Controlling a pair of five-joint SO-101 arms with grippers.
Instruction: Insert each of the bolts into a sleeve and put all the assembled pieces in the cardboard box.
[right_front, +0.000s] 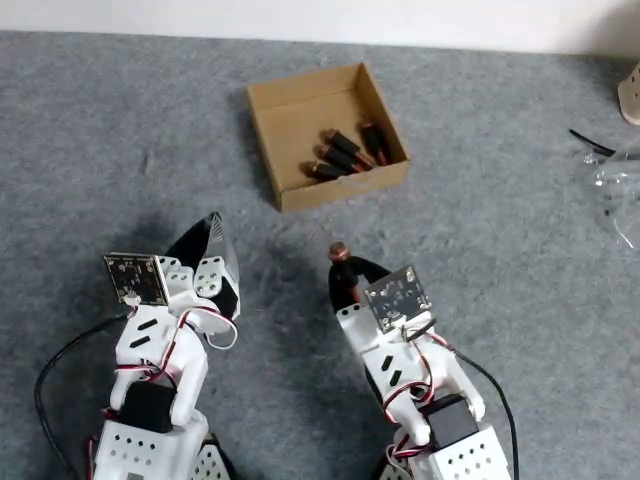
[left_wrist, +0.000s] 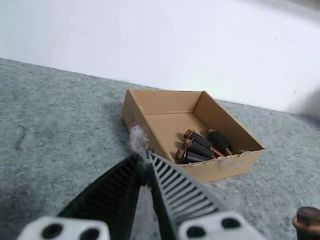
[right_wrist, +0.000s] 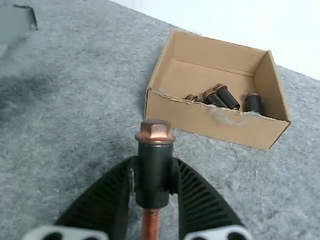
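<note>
Right wrist view: the right end effector (right_wrist: 153, 161) is clamped around a black cylindrical sleeve (right_wrist: 152, 176). A copper hex-head bolt (right_wrist: 155, 131) runs through the sleeve, its head at one end and its shank sticking out the other. This piece is held over the grey felt counter (right_wrist: 60, 100), near the open brown cardboard box (right_wrist: 215, 120). Several more black-and-copper assembled pieces (right_wrist: 225, 96) lie inside the box against one wall. The left end effector (left_wrist: 146, 167) is pinched together on nothing, with a tuft of grey fluff (left_wrist: 137, 139) at its tips.
</note>
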